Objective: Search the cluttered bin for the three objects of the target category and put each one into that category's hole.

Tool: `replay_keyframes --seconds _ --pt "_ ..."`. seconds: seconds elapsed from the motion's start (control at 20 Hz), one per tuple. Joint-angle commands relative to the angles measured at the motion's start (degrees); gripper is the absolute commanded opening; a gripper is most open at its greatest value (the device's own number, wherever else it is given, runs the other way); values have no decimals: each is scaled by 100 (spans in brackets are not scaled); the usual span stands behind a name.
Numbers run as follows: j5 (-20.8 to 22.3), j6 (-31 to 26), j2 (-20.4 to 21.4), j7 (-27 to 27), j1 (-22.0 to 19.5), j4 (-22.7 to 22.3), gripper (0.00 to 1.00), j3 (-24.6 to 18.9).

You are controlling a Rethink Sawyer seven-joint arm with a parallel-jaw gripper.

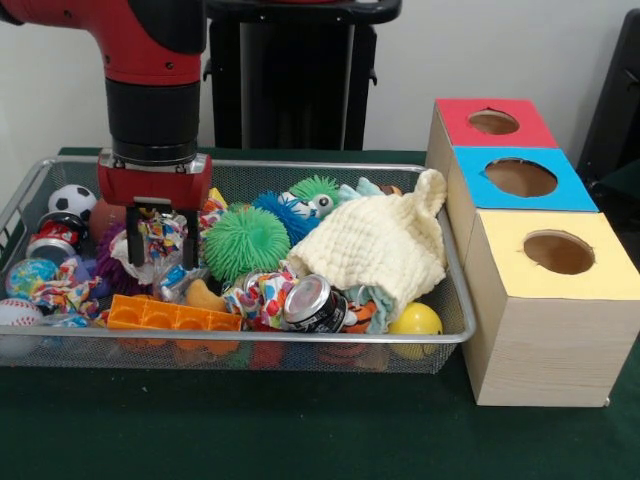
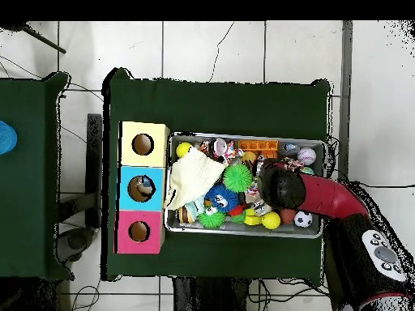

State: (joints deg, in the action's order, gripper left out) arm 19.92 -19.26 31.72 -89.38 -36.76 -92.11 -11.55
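Observation:
The wire-mesh bin [image 1: 300, 341] is full of toys on the green table; it also shows in the overhead view [image 2: 243, 136]. My gripper [image 1: 162, 240] hangs over the bin's left part. It is open, with one finger on each side of a crumpled white and many-coloured wrapper [image 1: 160, 238]. A crinkly see-through piece [image 1: 178, 284] lies just below it; I cannot tell if it is a bottle. No clear bottle shows plainly. The blue-topped hole [image 1: 521, 177] is the middle one on the wooden box to the right of the bin [image 2: 141, 189]. In the overhead view the arm [image 2: 324, 198] covers the gripper.
A cream cloth [image 1: 380, 245] covers the bin's right part. A green spiky ball [image 1: 245, 240], a silver can [image 1: 315, 303], an orange block tray [image 1: 175, 317], a yellow ball [image 1: 415, 320] and a soccer ball [image 1: 72, 200] lie around. The red-topped hole [image 1: 493, 122] and the yellow-topped hole [image 1: 558, 252] flank the blue one.

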Motion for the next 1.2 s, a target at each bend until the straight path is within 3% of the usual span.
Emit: replay_keyframes --seconds 0.05,0.7,0.9,1.2 --pt "-280 -594 -74 -498 -104 -178 100 -219" --pt "-222 -383 -229 -465 -149 -194 100 -216" --pt "-136 -181 -215 -526 -158 -377 100 -165" --pt "-281 -368 -175 -574 -124 -255 100 -194"
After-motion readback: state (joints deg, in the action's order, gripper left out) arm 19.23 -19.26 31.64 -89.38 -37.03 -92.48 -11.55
